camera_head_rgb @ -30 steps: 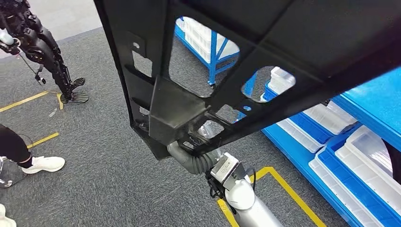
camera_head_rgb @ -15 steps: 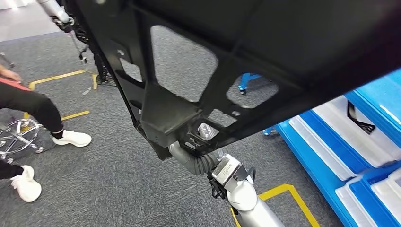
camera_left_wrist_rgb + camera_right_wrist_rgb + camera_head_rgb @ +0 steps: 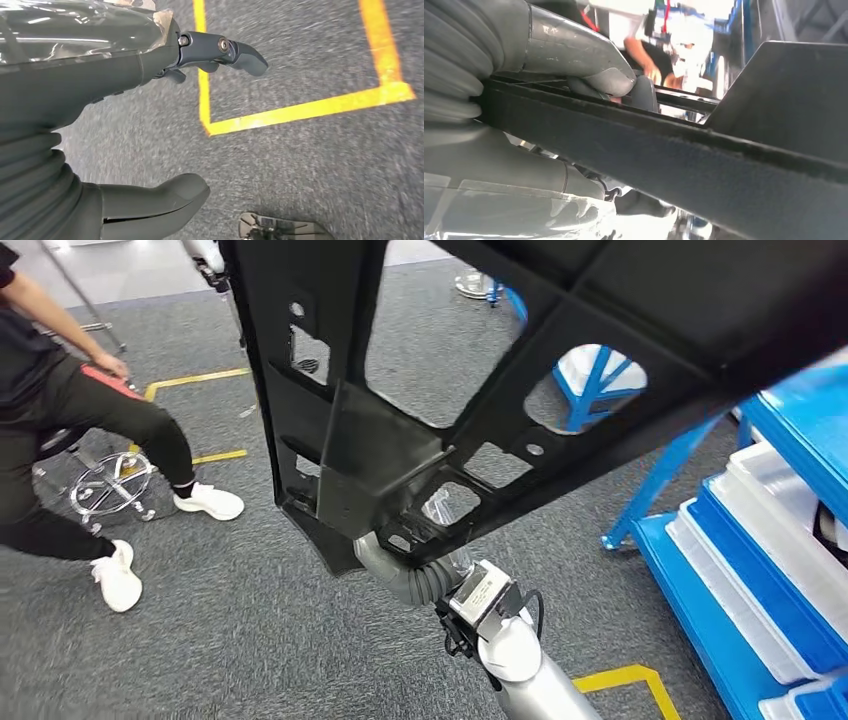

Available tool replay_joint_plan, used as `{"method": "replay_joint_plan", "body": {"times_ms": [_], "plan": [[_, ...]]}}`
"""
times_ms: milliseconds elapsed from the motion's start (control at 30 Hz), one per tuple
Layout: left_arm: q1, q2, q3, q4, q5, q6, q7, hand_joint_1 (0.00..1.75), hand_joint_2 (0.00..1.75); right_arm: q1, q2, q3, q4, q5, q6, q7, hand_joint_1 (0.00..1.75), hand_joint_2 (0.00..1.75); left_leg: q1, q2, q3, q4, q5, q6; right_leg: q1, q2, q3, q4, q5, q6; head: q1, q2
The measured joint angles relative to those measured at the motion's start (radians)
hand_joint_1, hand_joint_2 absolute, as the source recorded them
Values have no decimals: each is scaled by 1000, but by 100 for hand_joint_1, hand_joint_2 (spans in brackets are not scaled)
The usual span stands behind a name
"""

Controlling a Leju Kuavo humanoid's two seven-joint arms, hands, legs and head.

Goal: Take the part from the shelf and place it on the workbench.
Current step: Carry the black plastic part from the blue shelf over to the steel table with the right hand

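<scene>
Right wrist view gives me the grip first: the thick grey thumb (image 3: 609, 80) presses on one face of a black bar of the part (image 3: 704, 155), and darker fingers (image 3: 639, 205) curl against the opposite face, so the right hand (image 3: 549, 150) is clamped on the part with the bar running diagonally from the left edge to the lower right of the frame. A flat black panel of the same part rises at the upper right of that frame. From the head view I confirm the hold: the right hand (image 3: 420, 555) sits at lower centre, mostly hidden behind the lower corner of the part (image 3: 480, 370), and the silver right arm (image 3: 520, 670) enters from the bottom edge. The part is a large black frame with several cut-out openings; it spans from upper left to the right edge and is carried in the air above the grey carpet (image 3: 230, 640). Left wrist view shows the left hand (image 3: 125, 100) holding nothing: the dark fingers (image 3: 225, 50) extend toward upper centre and the thumb (image 3: 165, 200) lies well apart from them at lower centre, above carpet with yellow floor tape (image 3: 300, 107). In the head view a blue shelf (image 3: 760, 560) with white trays occupies the right edge, and a person (image 3: 70, 420) in dark clothes and white shoes sits at the left on a stool.
</scene>
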Motion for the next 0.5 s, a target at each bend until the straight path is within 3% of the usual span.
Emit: {"method": "replay_joint_plan", "body": {"times_ms": [67, 133, 200, 267, 333, 400, 467, 500], "plan": [[1, 1, 0, 0, 3, 0, 0, 0, 175, -13, 3, 1, 3, -5, 12, 5, 175, 175, 2, 18, 51, -96, 55, 1, 1, -24, 2, 0, -2, 0, 0, 0], [-3, 3, 1, 0, 6, 1, 0, 0, 175, -31, 10, 3, 7, -14, 25, 10, 175, 175, -4, 67, 123, -229, 99, 8, 8, -43, 5, 1, -6, 5, 1, 0], [-7, 4, 1, -1, 16, 4, 1, 0, 175, -49, 19, 9, 14, -23, 43, 17, 175, 175, -13, 85, 148, -279, 107, 20, 16, -62, 8, 0, -11, 14, 4, 0], [-6, 5, 1, -1, 29, 12, 2, 0, 175, -65, 32, 18, 22, -30, 63, 25, 175, 175, -16, 59, 147, -283, 110, 33, 16, -77, 10, 1, -15, 23, 5, 0], [0, 6, 2, -1, 38, 21, 2, 0, 175, -82, 47, 28, 31, -34, 76, 31, 175, 175, -12, 36, 153, -292, 117, 46, 12, -39, -3, 35, -35, 30, 6, 0], [4, 8, 4, -1, 44, 26, 3, 0, 175, -92, 53, 34, 40, -38, 80, 35, 175, 175, -9, 9, 156, -296, 121, 56, 6, 21, -55, 146, -83, 26, 6, 0], [9, 11, 8, -1, 48, 30, 3, 0, 175, -93, 53, 36, 50, -40, 83, 41, 175, 175, -9, -25, 155, -295, 122, 59, 4, 42, -119, 269, -123, 26, 6, 0], [12, 12, 9, -1, 50, 32, 4, 0, 175, -93, 53, 36, 55, -40, 85, 44, 175, 175, -9, -42, 154, -295, 122, 60, 4, 45, -133, 290, -124, 31, 6, 0]]}}
